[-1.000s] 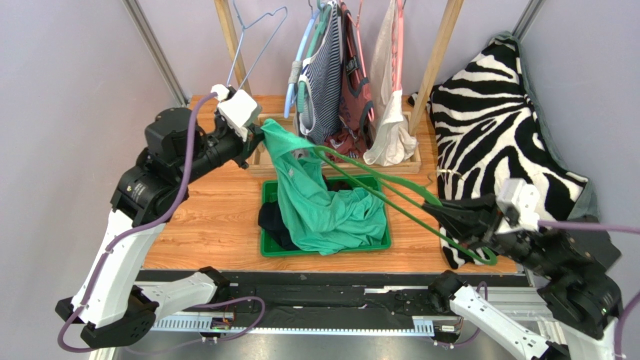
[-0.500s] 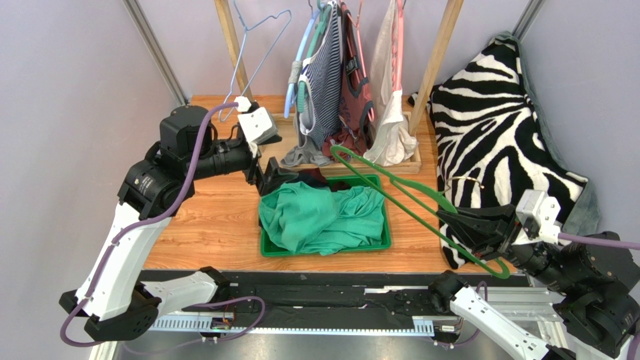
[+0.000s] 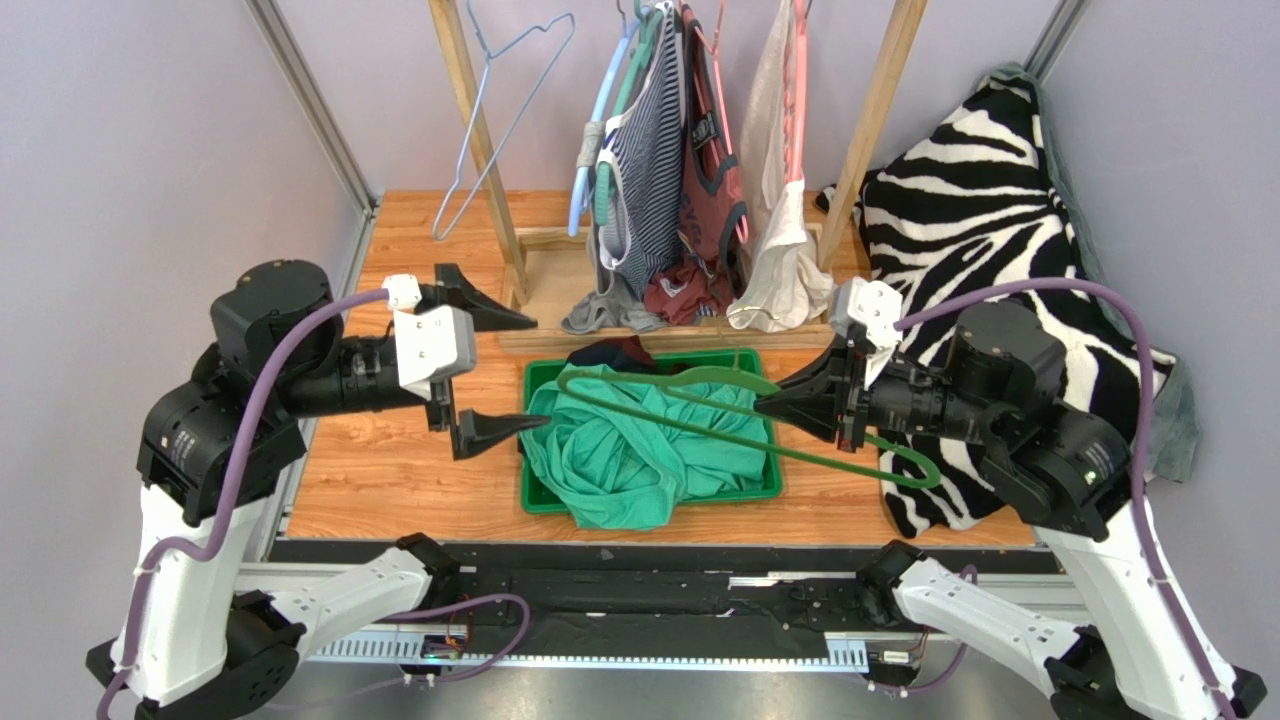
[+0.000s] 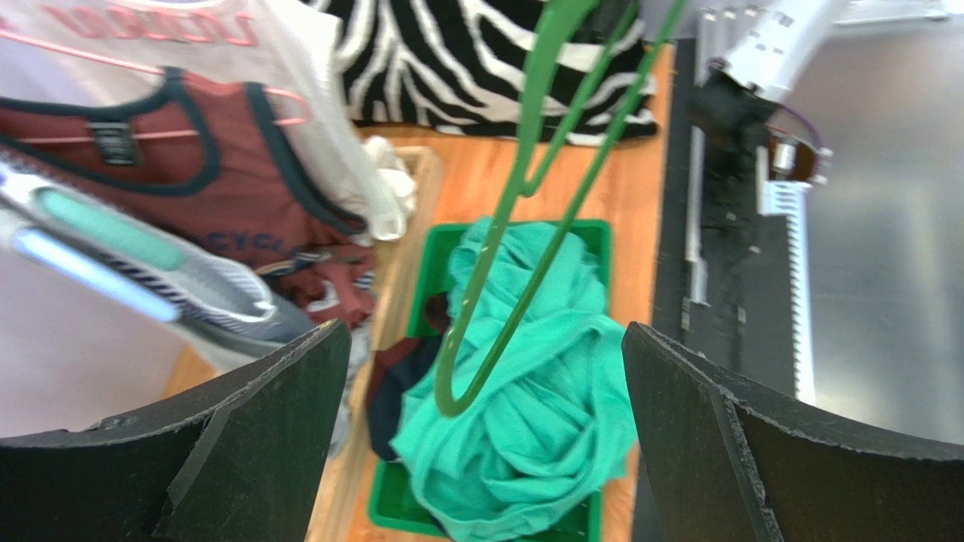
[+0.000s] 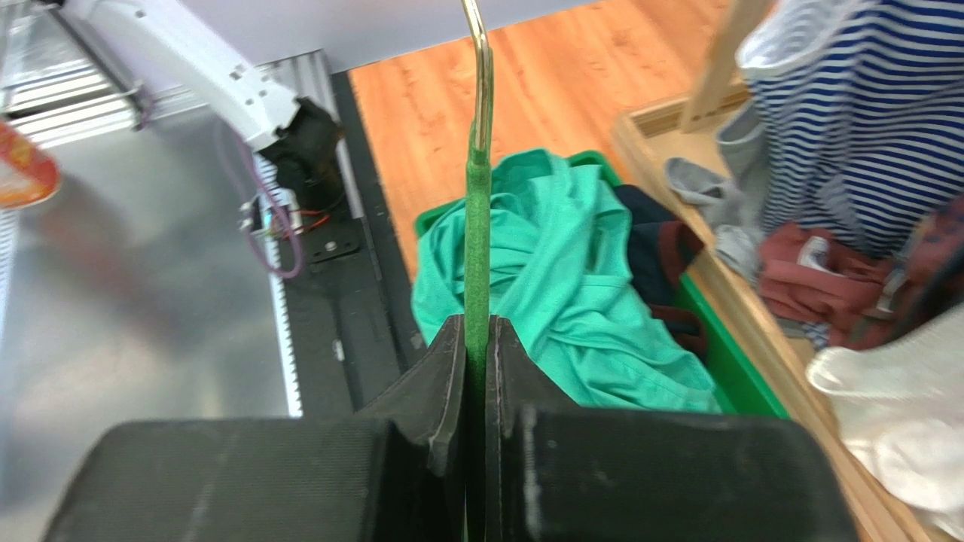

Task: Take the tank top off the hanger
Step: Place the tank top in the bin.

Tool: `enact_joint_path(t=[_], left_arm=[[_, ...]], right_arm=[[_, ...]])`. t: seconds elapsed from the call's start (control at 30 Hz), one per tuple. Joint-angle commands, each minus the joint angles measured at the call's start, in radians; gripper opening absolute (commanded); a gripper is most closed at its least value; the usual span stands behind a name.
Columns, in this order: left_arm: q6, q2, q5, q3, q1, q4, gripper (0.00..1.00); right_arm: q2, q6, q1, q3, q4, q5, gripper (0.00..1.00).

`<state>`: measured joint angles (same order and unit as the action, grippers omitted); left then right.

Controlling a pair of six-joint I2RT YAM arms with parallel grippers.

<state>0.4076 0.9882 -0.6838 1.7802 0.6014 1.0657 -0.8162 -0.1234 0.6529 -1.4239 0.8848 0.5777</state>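
The green tank top [image 3: 646, 450] lies crumpled in the green bin [image 3: 759, 488], off the hanger. My right gripper [image 3: 769, 408] is shut on the bare green hanger [image 3: 706, 425] and holds it level above the bin. In the right wrist view the hanger [image 5: 478, 226] runs straight out from between the closed jaws of the right gripper [image 5: 475, 325], over the tank top [image 5: 543, 282]. My left gripper [image 3: 538, 372] stands wide open at the bin's left edge, holding nothing. Seen from the left wrist, the tank top [image 4: 532, 395] and the hanger's end [image 4: 509, 294] lie beyond the left gripper [image 4: 484, 330].
A wooden rack [image 3: 481, 150] at the back carries striped [image 3: 646, 150], maroon [image 3: 714, 165] and white [image 3: 781, 225] tops, plus an empty wire hanger [image 3: 504, 105]. A zebra-print blanket [image 3: 992, 255] fills the right side. A dark garment [image 3: 609, 356] lies under the tank top in the bin.
My left gripper opened and let go of the tank top, which dropped into the bin, then drew back to the left. The right gripper carried the bare hanger left, over the bin.
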Motion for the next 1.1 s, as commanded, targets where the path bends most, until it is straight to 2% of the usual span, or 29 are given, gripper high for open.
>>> enact_joint_path(t=[0.0,0.3,0.5,0.67,0.7,0.77,0.87,0.9,0.97,1.0,1.07], left_arm=[[0.040,0.013,-0.102,-0.082,0.001,0.056,0.98],[0.056,0.040,-0.218,-0.116,0.001,0.140,0.99],[0.071,0.038,-0.273,-0.136,0.001,0.212,0.91],[0.073,0.030,-0.273,-0.162,0.001,0.224,0.71],[0.073,0.030,-0.272,-0.165,0.000,0.224,0.63],[0.065,0.032,-0.255,-0.166,0.001,0.206,0.62],[0.053,0.029,-0.238,-0.162,0.001,0.172,0.39],[0.043,0.029,-0.235,-0.160,0.001,0.165,0.24],[0.039,0.027,-0.211,-0.156,0.001,0.142,0.12],[0.034,0.024,-0.198,-0.156,0.001,0.132,0.00],[0.022,0.012,-0.162,-0.154,0.001,0.110,0.00]], right_arm=[[-0.006,-0.018,-0.002,-0.030,-0.058,0.198,0.00],[-0.055,-0.016,-0.002,-0.055,-0.072,0.301,0.00],[-0.081,-0.050,-0.001,-0.082,-0.061,0.303,0.00],[-0.123,-0.050,0.001,-0.128,-0.075,0.315,0.00],[-0.129,-0.047,-0.001,-0.130,-0.084,0.321,0.00],[-0.143,-0.042,-0.002,-0.136,-0.092,0.327,0.00],[-0.153,-0.033,-0.001,-0.130,-0.107,0.338,0.00],[-0.155,-0.033,-0.001,-0.124,-0.118,0.337,0.00],[-0.161,-0.032,-0.001,-0.124,-0.121,0.335,0.00],[-0.162,-0.032,-0.001,-0.124,-0.121,0.323,0.00],[-0.166,-0.025,-0.001,-0.124,-0.124,0.301,0.00]])
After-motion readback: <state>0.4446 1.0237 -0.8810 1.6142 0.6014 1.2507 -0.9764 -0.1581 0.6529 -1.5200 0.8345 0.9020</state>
